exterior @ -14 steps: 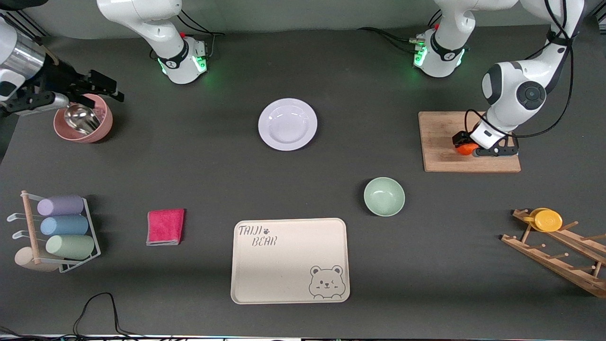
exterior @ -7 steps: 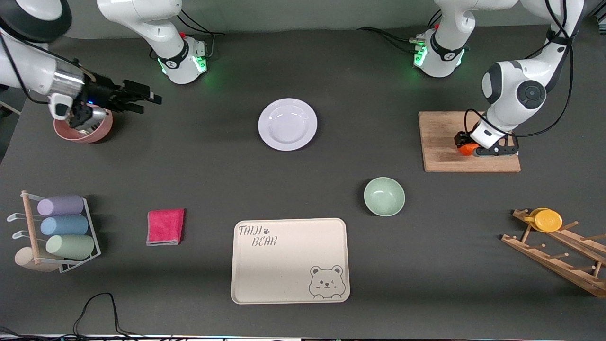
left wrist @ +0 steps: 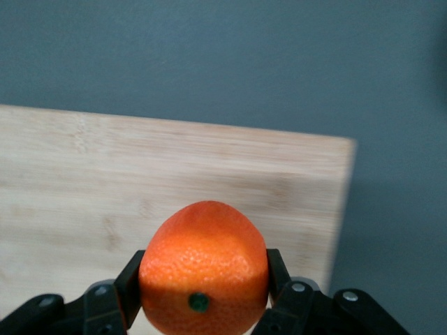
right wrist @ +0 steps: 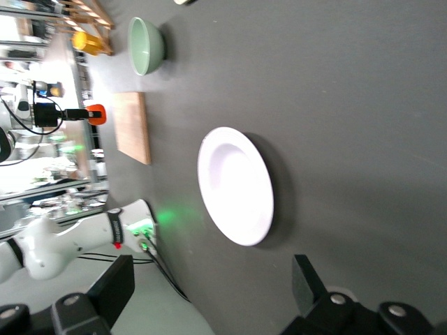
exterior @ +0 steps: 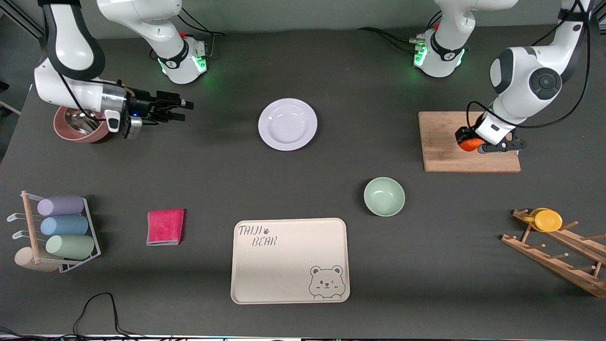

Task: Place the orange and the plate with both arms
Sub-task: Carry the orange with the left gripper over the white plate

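My left gripper (exterior: 469, 142) is shut on the orange (exterior: 469, 144) and holds it just above the wooden cutting board (exterior: 445, 156). In the left wrist view the orange (left wrist: 203, 276) sits between the two black fingers (left wrist: 130, 286), with the board (left wrist: 105, 181) under it. The pale lavender plate (exterior: 287, 124) lies flat on the table between the two arm bases. My right gripper (exterior: 182, 110) is open and empty, up in the air between the pink bowl and the plate, pointing toward the plate. The right wrist view shows the plate (right wrist: 235, 185) ahead of its open fingers (right wrist: 119, 286).
A pink bowl (exterior: 66, 135) with a metal cup sits under the right arm. A mint-green bowl (exterior: 384, 196), a cream bear tray (exterior: 289, 259), a pink cloth (exterior: 165, 226), a cup rack (exterior: 57, 232) and a wooden rack with a yellow cup (exterior: 548, 220) lie nearer the camera.
My right gripper has swung from over the pink bowl toward the plate. My left gripper has lifted the orange slightly off the cutting board.
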{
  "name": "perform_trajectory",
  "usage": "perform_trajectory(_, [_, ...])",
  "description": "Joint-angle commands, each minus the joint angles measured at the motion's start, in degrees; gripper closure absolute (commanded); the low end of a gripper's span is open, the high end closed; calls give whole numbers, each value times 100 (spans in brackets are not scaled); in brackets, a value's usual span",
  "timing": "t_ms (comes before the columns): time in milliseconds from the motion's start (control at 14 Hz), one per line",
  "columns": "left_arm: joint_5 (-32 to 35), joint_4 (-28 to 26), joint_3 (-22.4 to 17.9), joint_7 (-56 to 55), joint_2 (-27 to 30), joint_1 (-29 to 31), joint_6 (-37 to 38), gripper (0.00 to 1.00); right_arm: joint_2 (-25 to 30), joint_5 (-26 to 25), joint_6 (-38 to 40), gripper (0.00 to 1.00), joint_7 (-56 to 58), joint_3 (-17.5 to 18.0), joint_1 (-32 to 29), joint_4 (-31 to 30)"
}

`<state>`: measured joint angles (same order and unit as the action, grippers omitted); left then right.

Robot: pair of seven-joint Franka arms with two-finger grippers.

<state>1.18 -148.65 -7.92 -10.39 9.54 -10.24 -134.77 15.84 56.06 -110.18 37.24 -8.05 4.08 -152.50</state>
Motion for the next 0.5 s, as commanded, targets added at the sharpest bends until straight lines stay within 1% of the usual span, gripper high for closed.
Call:
perform_trajectory(0, [-414, 589, 649, -1269, 171, -460, 783, 77, -869, 921, -126, 0, 1369, -65, 49, -131])
perform_trajectory(143, [-811, 1002, 1264, -2121, 144, -584, 1136, 77, -1476, 1405, -109, 0, 2187, -65, 49, -131])
perform_trajectory(286, [-944, 1354, 1984, -3148, 39, -584, 1181, 77, -1942, 1836, -100, 0, 2759, -65, 49, -140])
perform_trajectory(429, [-1058, 1811, 2582, -3976, -267, -593, 1181, 77, -2390, 2205, -22, 0, 3252, -65, 49, -140])
